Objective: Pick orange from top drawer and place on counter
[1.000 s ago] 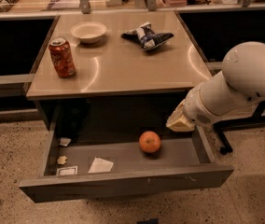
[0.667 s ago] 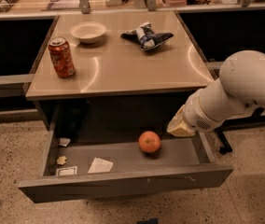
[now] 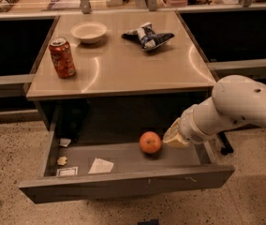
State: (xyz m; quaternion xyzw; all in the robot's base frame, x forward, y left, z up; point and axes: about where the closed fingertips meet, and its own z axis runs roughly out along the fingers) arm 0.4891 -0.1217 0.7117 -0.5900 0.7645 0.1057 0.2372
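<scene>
The orange (image 3: 150,142) lies in the open top drawer (image 3: 123,182), right of its middle. The drawer is pulled out under the beige counter (image 3: 137,64). My gripper (image 3: 173,138) reaches in from the right on a white arm and sits just to the right of the orange, very near it or touching it. Only its tan tip shows; the rest is hidden by the arm.
On the counter stand an orange-red soda can (image 3: 62,57) at the left, a white bowl (image 3: 89,32) at the back, and a crumpled chip bag (image 3: 147,35). Paper scraps (image 3: 100,165) and small bits lie in the drawer's left half. A cluttered ledge runs behind.
My gripper has moved down inside the drawer, closing the gap to the orange. The orange has stayed in place.
</scene>
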